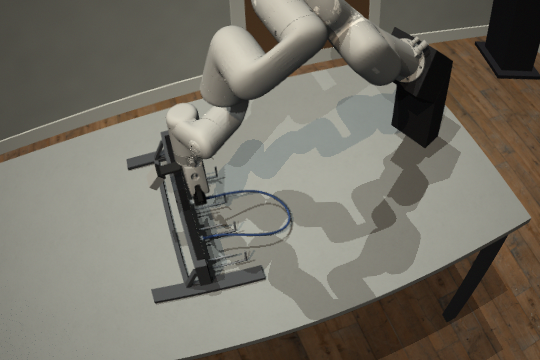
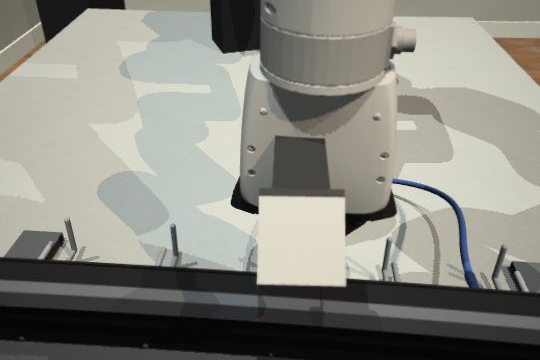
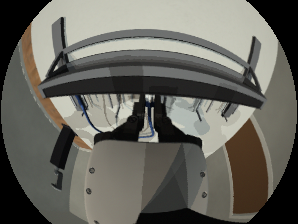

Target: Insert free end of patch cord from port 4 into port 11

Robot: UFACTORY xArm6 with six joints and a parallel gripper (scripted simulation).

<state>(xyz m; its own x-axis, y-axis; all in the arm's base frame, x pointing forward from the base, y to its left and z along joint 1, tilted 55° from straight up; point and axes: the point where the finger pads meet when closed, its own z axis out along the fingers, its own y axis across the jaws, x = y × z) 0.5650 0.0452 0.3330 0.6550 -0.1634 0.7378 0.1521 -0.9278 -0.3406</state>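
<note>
Claw: the claw (image 1: pixel 199 197) is clamped on the cord's plug, pressed against the rack's port face, left of centre in the top view.
Cord: the blue patch cord (image 1: pixel 280 203) loops right across the desk (image 1: pixel 350 234).
Rack: the rack (image 1: pixel 176 234) stands upright at lower left.

Blue patch cord (image 1: pixel 280 204), dark grey rack (image 1: pixel 207 286), pale grey table (image 1: pixel 350 274).

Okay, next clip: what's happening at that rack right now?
The white arm's gripper is shut on the free end of the blue patch cord and holds it right at the face of the loose rack. The cord loops out over the table and back to another port on the same rack. Whether the plug is fully seated cannot be seen; the gripper hides it.
</note>
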